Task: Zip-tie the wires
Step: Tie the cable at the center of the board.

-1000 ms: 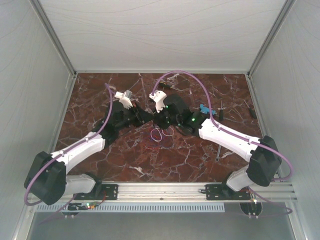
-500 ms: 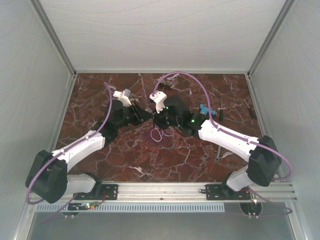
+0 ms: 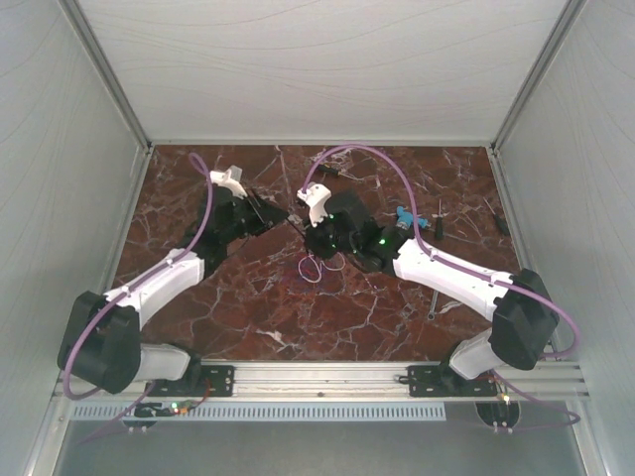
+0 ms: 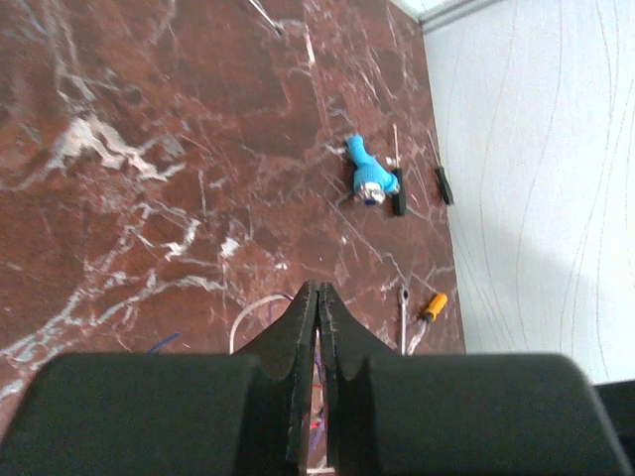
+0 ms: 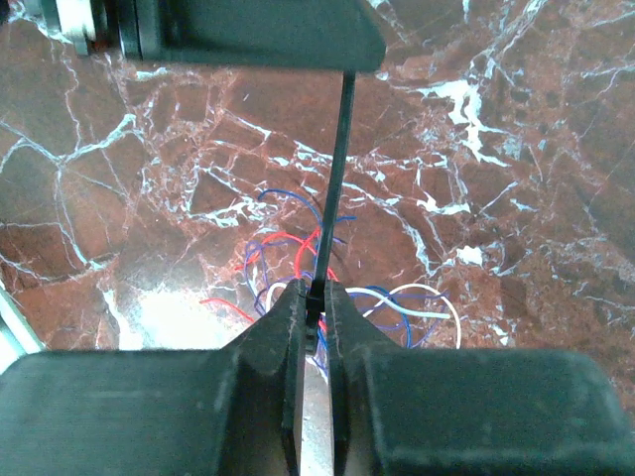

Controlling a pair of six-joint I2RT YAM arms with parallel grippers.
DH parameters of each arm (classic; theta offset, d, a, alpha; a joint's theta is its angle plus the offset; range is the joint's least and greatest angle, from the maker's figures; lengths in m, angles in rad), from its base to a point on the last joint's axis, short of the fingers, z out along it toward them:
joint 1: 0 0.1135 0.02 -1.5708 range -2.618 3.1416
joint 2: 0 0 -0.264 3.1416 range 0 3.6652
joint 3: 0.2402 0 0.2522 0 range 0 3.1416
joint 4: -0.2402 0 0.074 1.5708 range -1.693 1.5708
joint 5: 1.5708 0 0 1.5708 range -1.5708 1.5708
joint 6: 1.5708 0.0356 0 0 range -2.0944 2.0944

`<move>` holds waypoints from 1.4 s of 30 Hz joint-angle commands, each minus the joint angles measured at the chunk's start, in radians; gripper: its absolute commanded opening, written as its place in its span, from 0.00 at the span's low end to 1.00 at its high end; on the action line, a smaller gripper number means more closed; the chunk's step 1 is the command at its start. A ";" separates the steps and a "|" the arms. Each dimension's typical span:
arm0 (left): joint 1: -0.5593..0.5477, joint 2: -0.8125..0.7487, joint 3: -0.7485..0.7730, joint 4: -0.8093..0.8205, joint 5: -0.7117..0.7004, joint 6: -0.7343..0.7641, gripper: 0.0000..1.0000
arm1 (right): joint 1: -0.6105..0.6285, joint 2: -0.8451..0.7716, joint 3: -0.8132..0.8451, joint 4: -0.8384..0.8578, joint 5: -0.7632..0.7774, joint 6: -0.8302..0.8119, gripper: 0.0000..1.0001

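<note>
Wires [image 3: 319, 266] lie loose on the desk [image 3: 198, 297]: a small tangle of thin purple, whitish, red and blue loops. They sit on the left-arm side of the blue-handled tool [image 3: 405, 217] and slightly nearer the arm bases than it.

Right fingers [image 5: 303, 297] hover directly over the tangle. They are closed down to a slit and pinch the near end of a thin black zip tie [image 5: 332, 178]. The tie is clear of the desk and runs straight from those tips to the dark underside of the left arm's head, at the top of the right wrist view.

Left fingers [image 4: 310, 307] are pressed tip to tip. They are farther from the blue-handled tool than the right fingers and point toward it. We can't tell from the left wrist view whether the tie is caught between them. A whitish loop of the wires shows just beside those tips.

An orange-handled screwdriver [image 4: 434, 305] lies near the blue-handled tool, on its arm-base side.
</note>
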 commanded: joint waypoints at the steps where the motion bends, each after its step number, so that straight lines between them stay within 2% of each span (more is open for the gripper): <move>1: 0.058 0.011 0.074 0.055 -0.096 0.038 0.00 | 0.012 -0.019 -0.022 -0.059 -0.021 0.012 0.00; 15: 0.128 0.023 0.096 0.050 -0.090 0.039 0.00 | 0.012 -0.001 -0.047 -0.038 -0.030 0.022 0.00; 42: 0.209 0.085 0.368 -0.091 -0.113 0.097 0.00 | 0.013 -0.012 -0.182 0.041 -0.020 0.077 0.00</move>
